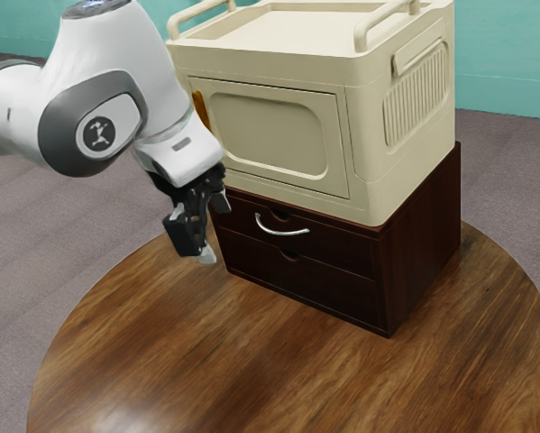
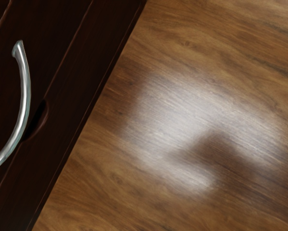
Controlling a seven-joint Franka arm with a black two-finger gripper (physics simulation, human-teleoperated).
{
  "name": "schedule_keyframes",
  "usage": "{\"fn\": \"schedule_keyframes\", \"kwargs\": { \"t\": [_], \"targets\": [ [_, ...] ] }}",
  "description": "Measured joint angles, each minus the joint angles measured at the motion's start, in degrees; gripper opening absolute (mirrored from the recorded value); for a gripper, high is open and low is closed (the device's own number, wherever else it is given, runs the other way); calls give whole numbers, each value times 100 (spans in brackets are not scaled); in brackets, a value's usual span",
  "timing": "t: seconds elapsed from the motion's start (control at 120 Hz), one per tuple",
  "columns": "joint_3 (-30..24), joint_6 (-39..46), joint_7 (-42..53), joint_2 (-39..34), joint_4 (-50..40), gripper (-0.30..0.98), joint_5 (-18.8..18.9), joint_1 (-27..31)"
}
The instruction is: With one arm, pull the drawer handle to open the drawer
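Smooth, rounded white shells clothe the arm [image 1: 166,68], with a broad dark-grey band [image 1: 55,144] around one joint. Its round cap bears a black emblem [image 1: 100,134] (rather angular). A small grey strip [image 1: 180,143] marks the wrist; the tool [image 1: 202,244] is black, seemingly pale at its lower end.

round wooden table [image 1: 152,361] on grey carpet [image 1: 26,262], teal wall [image 1: 508,45] behind

the wall is a plain blue-green, with a band along its foot at the exterior view's right; the carpet is a muted grey with a purplish cast, finely flecked, and reaches back to the wall; the table has a curved edge and a brown top with darker, wavy grain; a cream cabinet [image 1: 375,171] stands above the tabletop, with rails [image 1: 391,23] on its top and a panelled front; light gives a pale shine on the glossy wood, and in the wrist view that shine spreads wide around a darker patch
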Motion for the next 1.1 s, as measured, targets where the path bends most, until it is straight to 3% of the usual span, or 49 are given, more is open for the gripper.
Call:
{"fn": "schedule_keyframes", "kwargs": {
  "t": [0.142, 0.5, 1.1],
  "targets": [
    [-5, 630, 558, -21, -36, 69, -29, -263],
    [329, 1403, 1560, 47, -632, 69, -21, -294],
    [420, 2406, 2397, 248, -1064, 68, -47, -309]
  ]
}}
